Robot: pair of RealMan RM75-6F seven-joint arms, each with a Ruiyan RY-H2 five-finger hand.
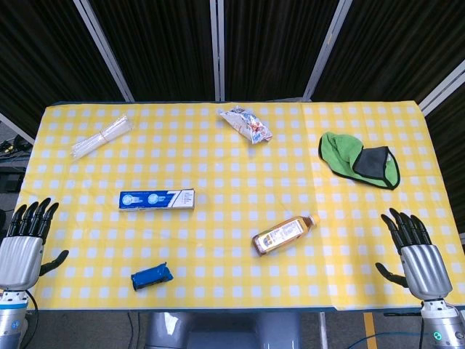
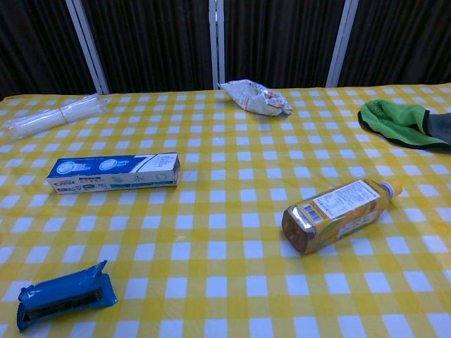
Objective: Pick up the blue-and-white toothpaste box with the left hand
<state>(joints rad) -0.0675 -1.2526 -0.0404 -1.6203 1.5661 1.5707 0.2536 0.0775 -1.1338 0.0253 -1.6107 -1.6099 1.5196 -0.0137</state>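
The blue-and-white toothpaste box (image 1: pixel 157 199) lies flat on the yellow checked table, left of centre; the chest view shows the toothpaste box (image 2: pixel 113 173) lengthwise at mid-left. My left hand (image 1: pixel 25 242) hovers at the table's front left corner, fingers apart and holding nothing, well to the left of and nearer than the box. At the front right corner my right hand (image 1: pixel 415 251) is also spread and holds nothing. Neither hand appears in the chest view.
A blue snack packet (image 1: pixel 152 276) lies in front of the box. An orange drink bottle (image 1: pixel 284 233) lies on its side at centre right. A clear plastic bundle (image 1: pixel 102 136) sits back left, a snack bag (image 1: pixel 246 123) back centre, a green-and-grey cloth (image 1: pixel 360 160) back right.
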